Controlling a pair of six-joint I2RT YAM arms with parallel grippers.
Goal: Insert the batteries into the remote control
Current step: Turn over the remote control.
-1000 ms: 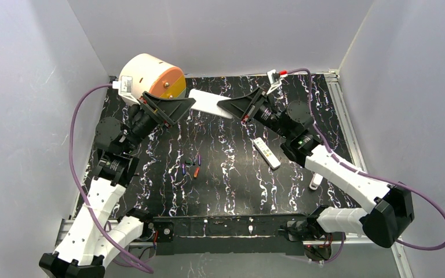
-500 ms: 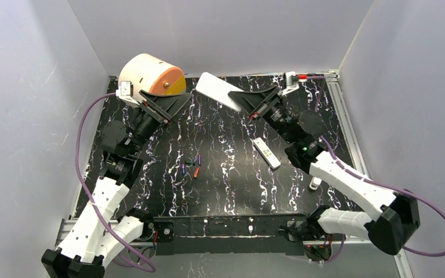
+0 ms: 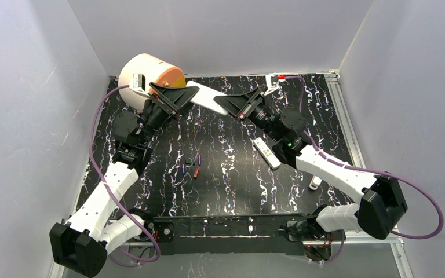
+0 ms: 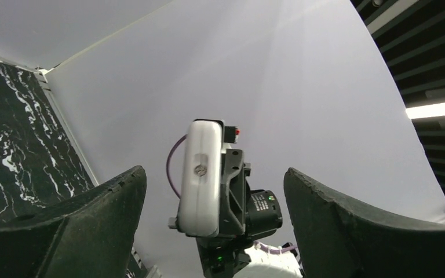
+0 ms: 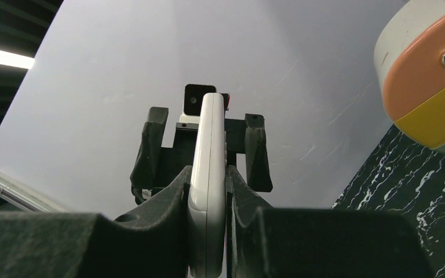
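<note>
A white remote control (image 3: 207,98) is held in the air over the far side of the table, with my right gripper (image 3: 223,103) shut on one end. In the right wrist view the remote (image 5: 208,191) sits edge-on, clamped between both fingers. My left gripper (image 3: 190,95) faces it from the left, open. In the left wrist view the remote (image 4: 200,179) stands between the wide-spread fingers (image 4: 98,211) without touching either. The batteries (image 3: 191,167), tiny purple, red-orange and dark green cylinders, lie loose on the black marbled table.
A second slim remote (image 3: 266,153) lies right of centre on the table, and a small white piece (image 3: 316,183) lies nearer the right edge. A white and orange drum (image 3: 150,78) sits at the back left, close behind my left gripper. White walls enclose the table.
The right arm lifted the remote away, then swung it back down and left. The left arm reached right, so the remote's free end now sits between its fingers, which have narrowed slightly.
</note>
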